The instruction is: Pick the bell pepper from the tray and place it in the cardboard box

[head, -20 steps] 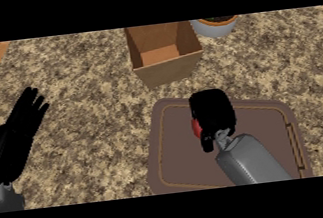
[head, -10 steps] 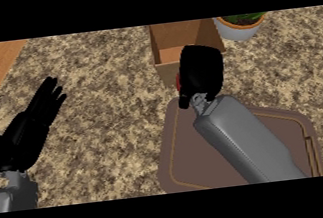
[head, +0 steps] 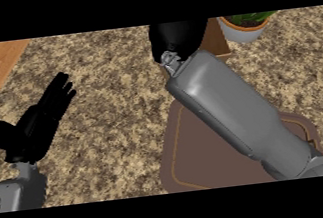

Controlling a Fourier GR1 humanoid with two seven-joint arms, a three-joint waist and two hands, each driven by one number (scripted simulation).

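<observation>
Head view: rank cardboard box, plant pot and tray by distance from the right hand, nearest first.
1. cardboard box: directly beside the right hand, mostly hidden.
2. plant pot: further right, at the top.
3. tray: below, under the forearm.

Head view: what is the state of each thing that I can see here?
left hand, open, resting at the left.
right hand, reaching over far side, contents hidden.
cardboard box, mostly hidden behind right hand.
tray, no bell pepper visible on it.
plant pot, upright.

Left robot hand (head: pixel 37 127) straight-fingered, upright
</observation>
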